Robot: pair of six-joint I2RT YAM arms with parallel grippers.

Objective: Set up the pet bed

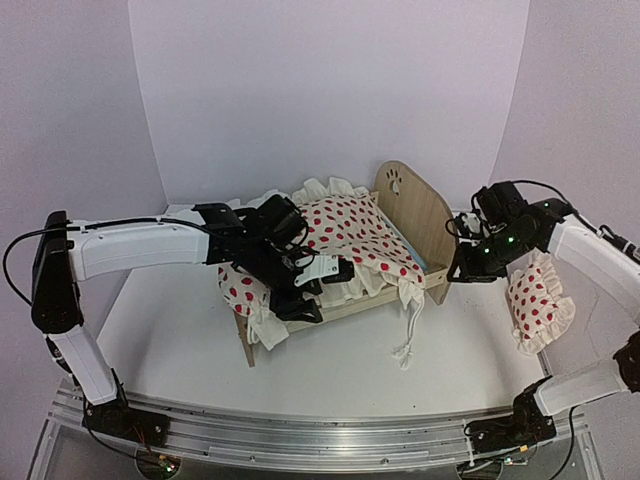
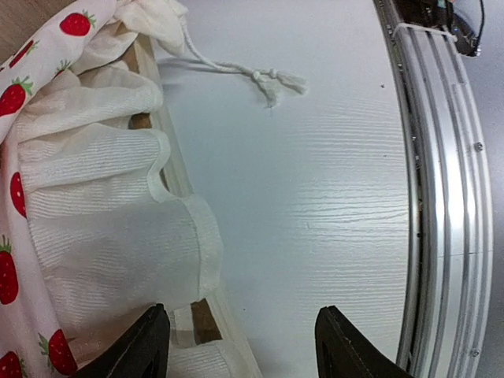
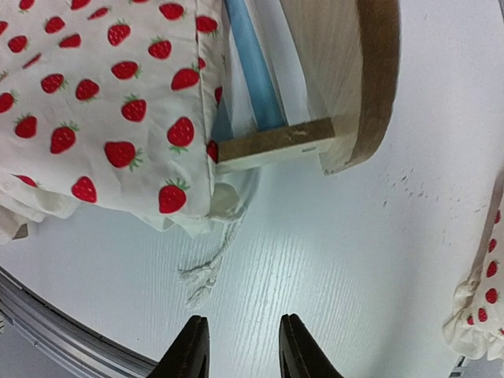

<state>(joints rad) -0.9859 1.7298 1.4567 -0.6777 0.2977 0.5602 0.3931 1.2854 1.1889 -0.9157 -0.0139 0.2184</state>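
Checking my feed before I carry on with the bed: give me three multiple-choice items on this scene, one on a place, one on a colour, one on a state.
1. Where is the pillow?
A) on the mattress
B) off the pet bed, on the table beyond the headboard
C) under the footboard

2. What is printed on the duvet?
A) blue stars
B) green stripes
C) red strawberries

3. How is the left end effector?
A) open, holding nothing
B) shut on the duvet
C) shut on the pillow

Answers:
1 B: the top view shows it lying clear of the frame, past the headboard.
2 C: both wrist views show red berries on cream cloth.
3 A: its fingers stand wide apart and grip nothing.
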